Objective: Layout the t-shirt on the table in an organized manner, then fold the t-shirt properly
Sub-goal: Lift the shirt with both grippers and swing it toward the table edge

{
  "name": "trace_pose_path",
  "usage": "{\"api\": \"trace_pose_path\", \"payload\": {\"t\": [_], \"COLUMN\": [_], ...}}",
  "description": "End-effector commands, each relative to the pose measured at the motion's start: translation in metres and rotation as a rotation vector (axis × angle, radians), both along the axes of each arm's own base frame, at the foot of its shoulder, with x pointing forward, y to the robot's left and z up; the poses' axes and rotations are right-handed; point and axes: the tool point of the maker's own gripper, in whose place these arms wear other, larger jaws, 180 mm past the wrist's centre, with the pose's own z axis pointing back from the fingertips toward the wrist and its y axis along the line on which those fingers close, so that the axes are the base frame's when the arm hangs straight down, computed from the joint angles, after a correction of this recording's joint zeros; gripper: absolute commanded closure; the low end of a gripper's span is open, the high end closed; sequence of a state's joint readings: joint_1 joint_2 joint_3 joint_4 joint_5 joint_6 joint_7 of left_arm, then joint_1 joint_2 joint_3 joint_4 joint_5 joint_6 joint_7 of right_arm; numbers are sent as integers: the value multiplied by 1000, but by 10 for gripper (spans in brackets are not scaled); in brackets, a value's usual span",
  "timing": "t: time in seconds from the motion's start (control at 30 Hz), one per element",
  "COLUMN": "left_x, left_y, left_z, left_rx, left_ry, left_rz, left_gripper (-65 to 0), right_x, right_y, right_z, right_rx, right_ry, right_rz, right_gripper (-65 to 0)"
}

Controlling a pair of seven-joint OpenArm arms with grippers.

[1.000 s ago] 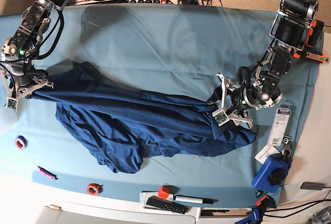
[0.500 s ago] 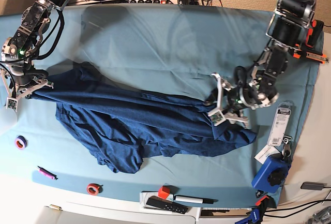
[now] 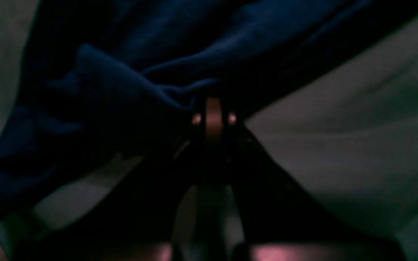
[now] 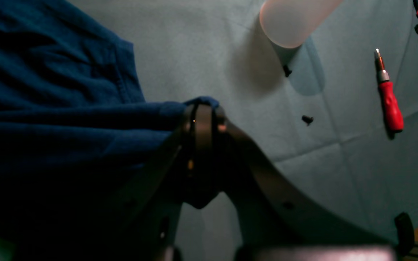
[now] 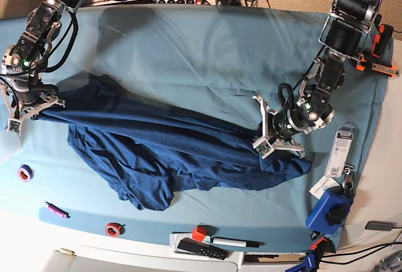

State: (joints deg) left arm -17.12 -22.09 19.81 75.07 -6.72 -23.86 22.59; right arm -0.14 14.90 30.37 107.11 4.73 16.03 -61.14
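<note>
Both grippers, right gripper (image 5: 36,112) and left gripper (image 5: 267,135), pinch opposite edges of the t-shirt (image 5: 169,152), apparently to stretch it flat across the table (image 5: 188,46).

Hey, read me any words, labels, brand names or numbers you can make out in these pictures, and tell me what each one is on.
No text can be read in any view.
White hang-tag card at the edge of the teal-covered table: dark print, too small to read.
White label by the blue tool: too small to read.
Black remote-like bar at the front edge: markings unreadable.
Dark navy t-shirt: no print visible.
</note>
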Motion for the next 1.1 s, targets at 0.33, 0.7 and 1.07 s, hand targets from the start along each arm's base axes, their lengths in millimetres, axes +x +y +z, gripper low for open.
{"api": "trace_pose_path", "payload": {"t": [0.33,0.7,1.07], "left_x": [64,114,168], "left_y": [27,35,59], "left_z": [104,193,232], "left_rx": [-96,-97,-137], "left_ry": [-145,-356,-397], "left_rz": [52,100,204], "left_gripper": [0,0,0], "right_x": [44,93,186], "right_y": [12,2,28], "right_z": [63,79,102], "right_rx": [64,182,417], "right_ry": [-259,-368,-407], "right_rz": [80,60,137], "right_gripper": [0,0,0]}}
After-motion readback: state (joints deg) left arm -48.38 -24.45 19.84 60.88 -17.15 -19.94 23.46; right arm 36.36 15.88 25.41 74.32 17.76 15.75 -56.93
